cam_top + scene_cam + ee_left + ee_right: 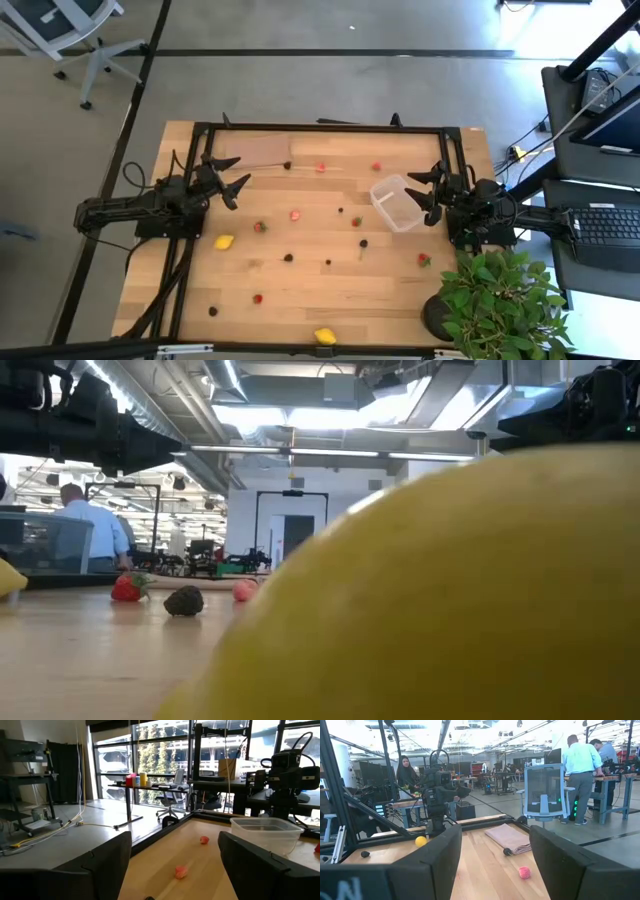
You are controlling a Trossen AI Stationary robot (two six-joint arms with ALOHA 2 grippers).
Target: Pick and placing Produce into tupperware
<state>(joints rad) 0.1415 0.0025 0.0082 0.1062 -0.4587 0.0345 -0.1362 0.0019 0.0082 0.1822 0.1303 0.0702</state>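
The produce lies scattered on the wooden table: red strawberry-like pieces [295,214] [376,166], a yellow lemon-like piece [224,241], another at the near edge [325,336], and dark berries [363,242]. The clear tupperware [397,202] stands right of centre on its base and looks empty. My left gripper [238,182] hovers open at the table's left side, above the wood. My right gripper [425,190] hovers open just right of the tupperware. Nothing sits between either pair of fingers [175,840] [495,832].
A flat brown sheet [258,150] lies at the far left, with a dark berry [506,852] at its corner. A green potted plant [500,300] stands at the near right corner. A black frame [330,127] rims the table. People stand in the room beyond.
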